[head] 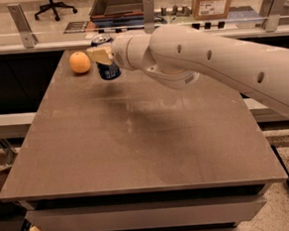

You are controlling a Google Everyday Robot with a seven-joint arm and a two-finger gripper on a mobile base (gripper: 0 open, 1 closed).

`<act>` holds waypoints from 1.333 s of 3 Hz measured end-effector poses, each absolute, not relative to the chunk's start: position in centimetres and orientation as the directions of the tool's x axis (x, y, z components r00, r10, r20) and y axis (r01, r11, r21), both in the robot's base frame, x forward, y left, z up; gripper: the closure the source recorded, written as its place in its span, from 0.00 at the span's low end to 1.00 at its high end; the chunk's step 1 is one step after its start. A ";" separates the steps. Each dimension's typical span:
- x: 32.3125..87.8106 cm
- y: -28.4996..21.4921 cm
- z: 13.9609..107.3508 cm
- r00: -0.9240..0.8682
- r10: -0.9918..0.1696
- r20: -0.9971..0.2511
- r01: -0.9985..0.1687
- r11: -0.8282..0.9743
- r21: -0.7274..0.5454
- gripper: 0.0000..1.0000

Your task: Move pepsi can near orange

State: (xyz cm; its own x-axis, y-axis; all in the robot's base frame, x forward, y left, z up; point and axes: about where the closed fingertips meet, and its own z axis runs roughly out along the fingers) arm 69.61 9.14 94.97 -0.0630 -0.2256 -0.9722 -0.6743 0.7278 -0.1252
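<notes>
The end effector [99, 56] is clamping the pepsi can [109, 70] and holding it just above the desk [137, 153], near the far left corner, just beside the orange [80, 62].

White arm [205, 66] stretched across, hand [103, 55] at upper left clasping pepsi can [110, 71]

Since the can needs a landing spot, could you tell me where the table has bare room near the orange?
The table is bare in front of the orange and the pepsi can, which the gripper grips, to the near edge. Only the far left corner is crowded.
</notes>
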 end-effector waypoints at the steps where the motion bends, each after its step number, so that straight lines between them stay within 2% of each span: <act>1: 72.2 9.9 94.1 -0.053 -0.207 -0.977 -0.669 0.733 -0.120 1.00; 2: 76.7 14.0 91.3 -0.007 -0.180 -0.984 -0.691 0.712 -0.125 1.00; 3: 76.7 14.0 91.2 -0.007 -0.180 -0.984 -0.691 0.712 -0.125 1.00; 4: 76.6 14.2 91.3 -0.007 -0.180 -0.984 -0.693 0.710 -0.125 0.84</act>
